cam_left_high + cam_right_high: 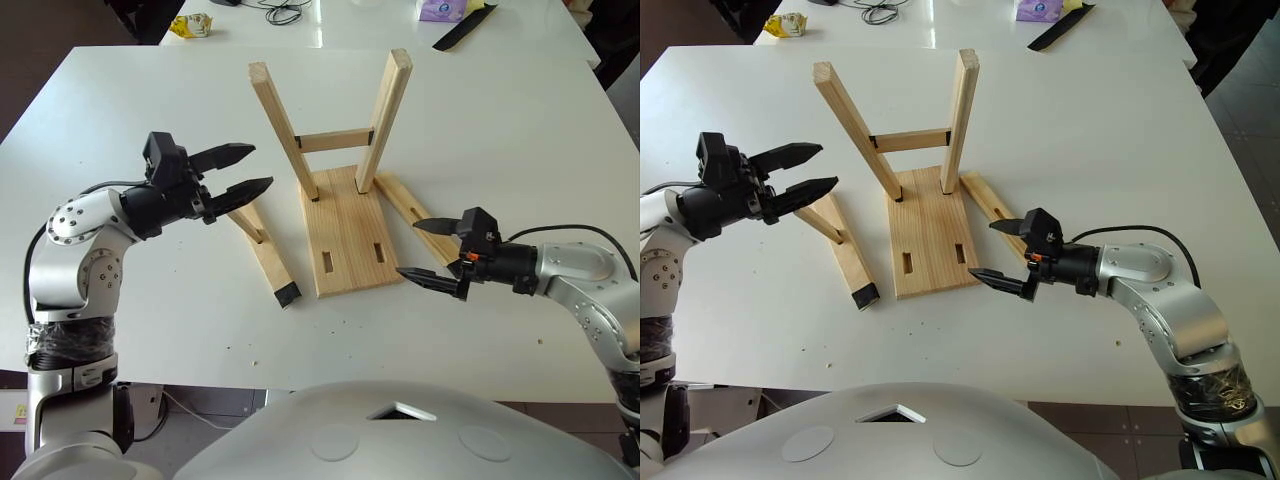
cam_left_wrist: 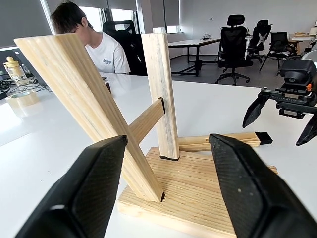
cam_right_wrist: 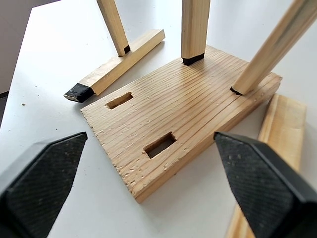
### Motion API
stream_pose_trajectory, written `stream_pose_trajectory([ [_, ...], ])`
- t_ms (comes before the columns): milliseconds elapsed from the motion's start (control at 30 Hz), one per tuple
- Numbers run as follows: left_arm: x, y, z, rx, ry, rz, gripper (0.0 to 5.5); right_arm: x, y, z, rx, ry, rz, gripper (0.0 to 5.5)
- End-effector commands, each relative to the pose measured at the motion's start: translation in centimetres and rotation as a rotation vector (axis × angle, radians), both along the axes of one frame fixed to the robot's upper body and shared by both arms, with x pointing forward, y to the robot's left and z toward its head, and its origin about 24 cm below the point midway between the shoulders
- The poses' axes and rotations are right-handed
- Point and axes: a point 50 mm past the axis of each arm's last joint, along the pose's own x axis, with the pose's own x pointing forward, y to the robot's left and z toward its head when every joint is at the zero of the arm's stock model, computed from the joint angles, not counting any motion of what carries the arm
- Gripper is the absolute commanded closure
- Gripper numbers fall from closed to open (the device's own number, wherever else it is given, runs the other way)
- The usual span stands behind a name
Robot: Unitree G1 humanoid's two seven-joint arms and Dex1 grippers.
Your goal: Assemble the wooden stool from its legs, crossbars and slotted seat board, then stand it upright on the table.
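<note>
The slotted seat board (image 1: pixel 345 235) lies flat mid-table. Two legs (image 1: pixel 283 125) (image 1: pixel 385 115) stand in its far slots, splayed and joined by a crossbar (image 1: pixel 335 140). Its two near slots (image 3: pixel 159 144) are empty. A second leg pair lies flat beside the board: one leg (image 1: pixel 265 252) with a black tip at the left, the other (image 1: pixel 405 205) at the right. My left gripper (image 1: pixel 258 167) hovers open left of the standing legs, holding nothing. My right gripper (image 1: pixel 408 249) is open at the board's near right corner, just above the table.
The white table (image 1: pixel 150 320) has free room at left, right and front. At its far edge lie a yellow packet (image 1: pixel 192 25), a black cable (image 1: pixel 285 12), a purple packet (image 1: pixel 442 10) and a black strip (image 1: pixel 460 32).
</note>
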Motion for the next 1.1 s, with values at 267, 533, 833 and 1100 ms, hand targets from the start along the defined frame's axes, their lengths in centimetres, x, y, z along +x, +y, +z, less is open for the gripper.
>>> stream_pose_trajectory([
  [267,0.9,-1.2,1.3,-0.027,-0.039,0.0,3.14,0.3,0.2,0.2,-0.008,-0.026,0.005,0.75],
  [533,1.5,-0.6,3.9,-0.056,-0.084,0.013,3.14,0.2,0.1,0.1,-0.008,-0.023,0.001,0.75],
  [833,1.2,-1.6,7.1,-0.117,-0.146,-0.039,3.14,0.0,0.1,0.1,-0.002,-0.016,-0.002,0.75],
  [1100,0.8,-1.8,7.1,-0.142,-0.126,-0.041,3.14,-0.1,0.1,0.1,-0.001,-0.01,0.001,0.75],
])
